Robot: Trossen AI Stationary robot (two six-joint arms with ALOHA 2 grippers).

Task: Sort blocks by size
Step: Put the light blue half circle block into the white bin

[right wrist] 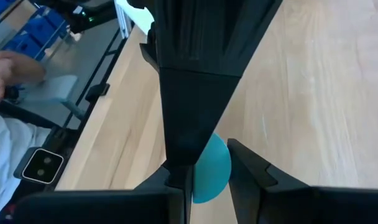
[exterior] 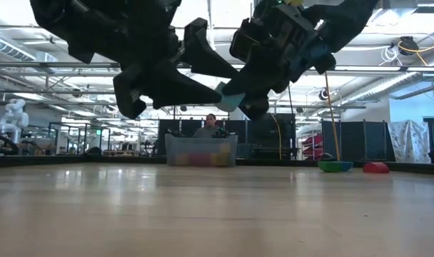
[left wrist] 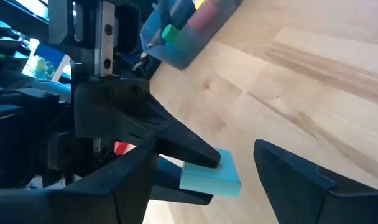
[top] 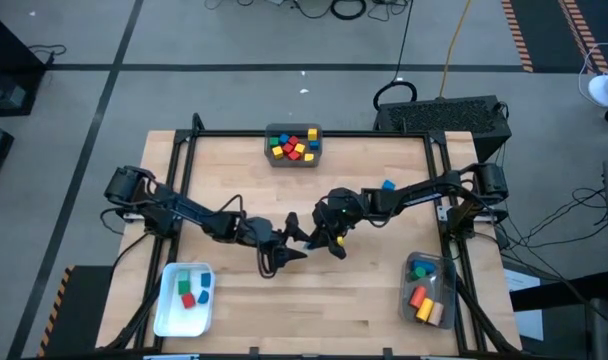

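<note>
Both arms meet above the middle of the bench (top: 384, 310), clear of its surface. The right gripper (left wrist: 204, 171) is clamped on a cyan block (left wrist: 212, 179), carried in the air. The left gripper (left wrist: 229, 180) stands with its fingers apart on either side of that block, not touching it as far as the left wrist view shows. I judge this a hand-over between the arms, not yet completed.

Progress: sorting is partly done. The white bin (top: 165, 318) at the near left corner holds a few pieces, green, blue and red. The clear bin (top: 442, 293) at the near right holds several, orange, red, yellow and blue among them. The grey bin (top: 293, 158) at the far edge holds a heap of mixed blocks (top: 294, 144), so much remains. One blue block (top: 388, 184) lies loose on the bench beside the right arm.

Surroundings: a black case (top: 444, 115) stands beyond the far right corner. A person sits behind the bench in the low view. Nothing lies beneath the grippers.
</note>
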